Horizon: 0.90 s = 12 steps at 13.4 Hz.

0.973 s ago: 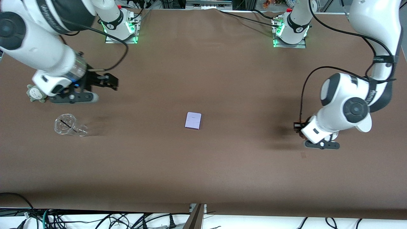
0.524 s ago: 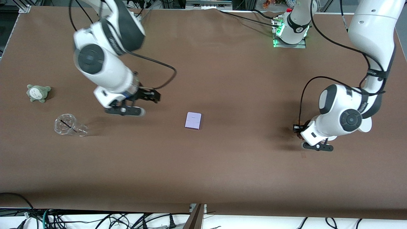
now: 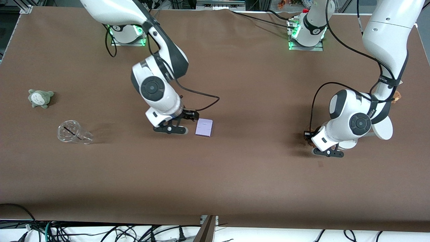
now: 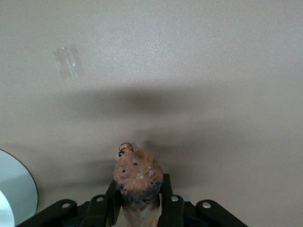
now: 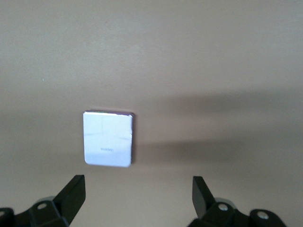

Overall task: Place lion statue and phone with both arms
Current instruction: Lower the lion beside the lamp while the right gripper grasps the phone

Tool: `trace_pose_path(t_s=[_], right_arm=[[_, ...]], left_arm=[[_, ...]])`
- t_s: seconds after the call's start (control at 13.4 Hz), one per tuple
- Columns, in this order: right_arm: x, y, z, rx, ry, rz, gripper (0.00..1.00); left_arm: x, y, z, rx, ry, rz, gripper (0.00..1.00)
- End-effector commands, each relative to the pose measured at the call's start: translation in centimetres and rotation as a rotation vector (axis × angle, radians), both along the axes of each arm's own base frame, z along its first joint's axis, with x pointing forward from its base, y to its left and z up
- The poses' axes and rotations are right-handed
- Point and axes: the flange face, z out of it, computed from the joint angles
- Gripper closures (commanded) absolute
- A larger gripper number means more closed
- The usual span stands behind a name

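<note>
The phone (image 3: pixel 204 127) is a flat pale lavender rectangle lying on the brown table near its middle; it also shows in the right wrist view (image 5: pixel 108 138). My right gripper (image 3: pixel 192 116) is open and empty, well above the table just beside the phone toward the right arm's end; in its wrist view (image 5: pixel 138 185) the phone lies ahead of the spread fingers, off to one side. My left gripper (image 3: pixel 307 136) is shut on the lion statue (image 4: pixel 138 172), a small orange-brown figurine whose head sticks out past the fingertips (image 4: pixel 166 189), low over the table.
A grey-green plush toy (image 3: pixel 40 98) and a clear plastic cup (image 3: pixel 72 132) on its side lie toward the right arm's end. A white round-based stand (image 3: pixel 381 129) and a brown plush toy (image 3: pixel 397 95) are by the left arm. A tape mark (image 3: pixel 320 164) is on the table.
My right arm has swept from the plush toy's end of the table to beside the phone. My left gripper, holding the lion statue, has shifted slightly toward the table's middle.
</note>
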Motion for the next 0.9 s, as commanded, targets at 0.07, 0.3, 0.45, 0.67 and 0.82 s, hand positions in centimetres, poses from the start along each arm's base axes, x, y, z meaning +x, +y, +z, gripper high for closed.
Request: trace_pose_path(t_s=[0.07, 0.3, 0.45, 0.67, 0.82], right_arm=[[0.1, 2.2, -4.0, 0.030, -0.049, -0.005, 0.00], [-0.2, 3.8, -7.0, 0.066, -0.097, -0.032, 0.00], [0.1, 4.4, -7.9, 0.073, -0.107, -0.030, 0.00], [-0.3, 5.1, -9.9, 0.070, -0.105, -0.024, 0.00], [-0.5, 5.2, -11.2, 0.071, -0.108, -0.022, 0.00]], left_arm=[[-0.1, 0.7, 0.1, -0.001, -0.005, -0.011, 0.58], [0.1, 0.7, 1.2, 0.004, -0.012, -0.007, 0.00], [0.5, 0.8, 4.0, 0.021, -0.013, -0.005, 0.00], [1.6, 0.9, 11.5, 0.056, 0.018, -0.005, 0.00], [1.8, 0.9, 14.9, 0.070, 0.061, -0.005, 0.00]])
